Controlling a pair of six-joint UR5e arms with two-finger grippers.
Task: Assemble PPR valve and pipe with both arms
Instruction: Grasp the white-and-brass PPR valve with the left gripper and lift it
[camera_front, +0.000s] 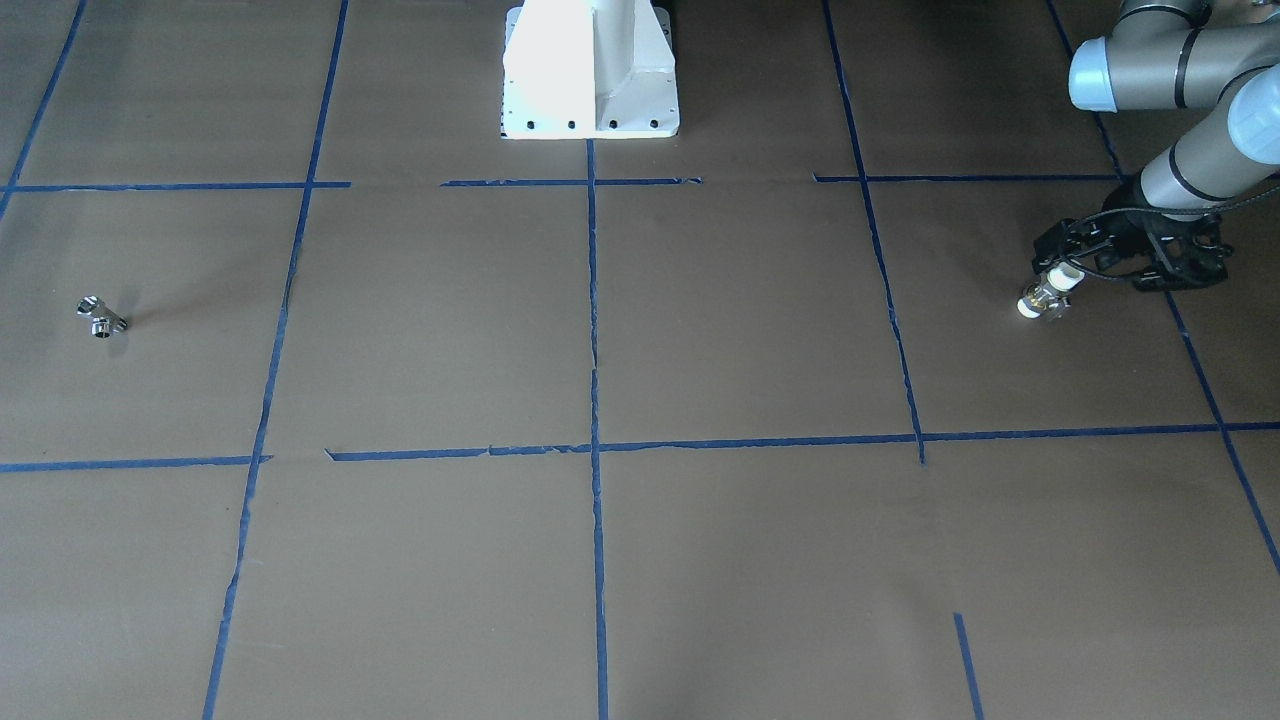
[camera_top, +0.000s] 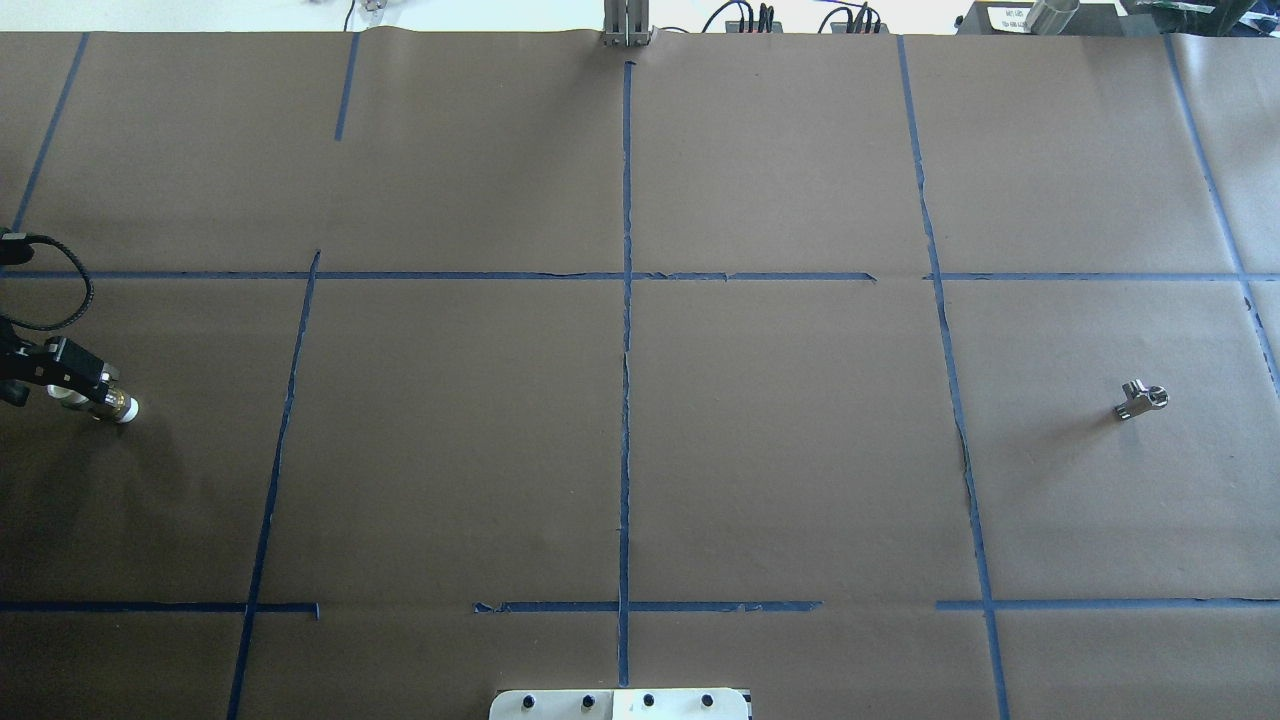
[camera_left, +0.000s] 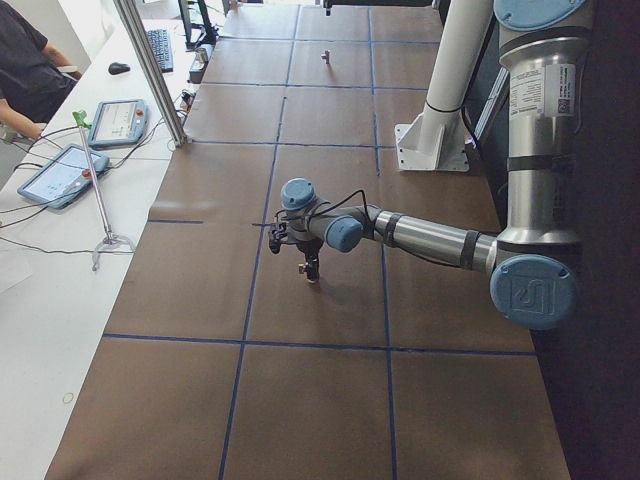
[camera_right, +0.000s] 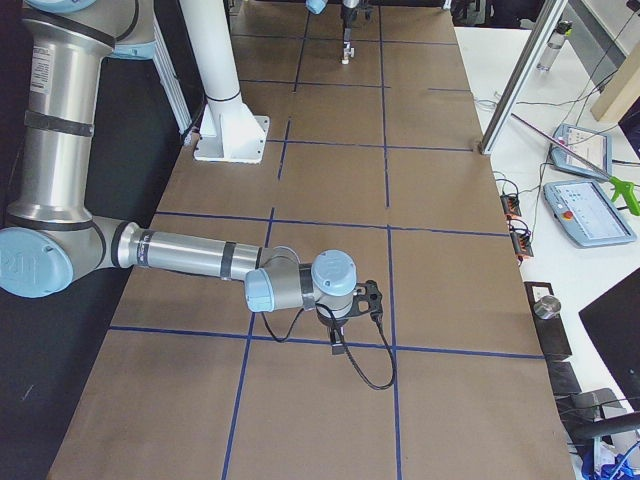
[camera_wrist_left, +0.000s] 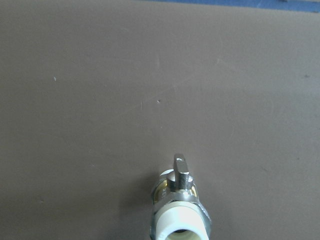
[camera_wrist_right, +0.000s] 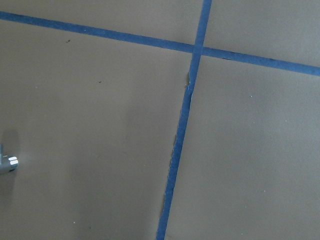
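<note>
My left gripper (camera_front: 1062, 280) is closing on a white valve (camera_front: 1043, 297) with a brass body and a silver lever handle. The valve stands on the brown table at my far left (camera_top: 85, 390). The valve (camera_wrist_left: 179, 212) fills the bottom of the left wrist view, handle up. A small silver metal fitting (camera_top: 1140, 399) lies alone on the table at my right (camera_front: 100, 317). Its edge shows in the right wrist view (camera_wrist_right: 7, 162). My right gripper (camera_right: 337, 345) shows best in the exterior right view, pointing down above the table. I cannot tell whether it is open or shut.
The white pedestal base (camera_front: 590, 70) stands at the table's middle on my side. Blue tape lines (camera_top: 626, 300) divide the brown paper into squares. A bench with tablets (camera_left: 60, 175) and a seated person (camera_left: 25, 70) runs along the far edge.
</note>
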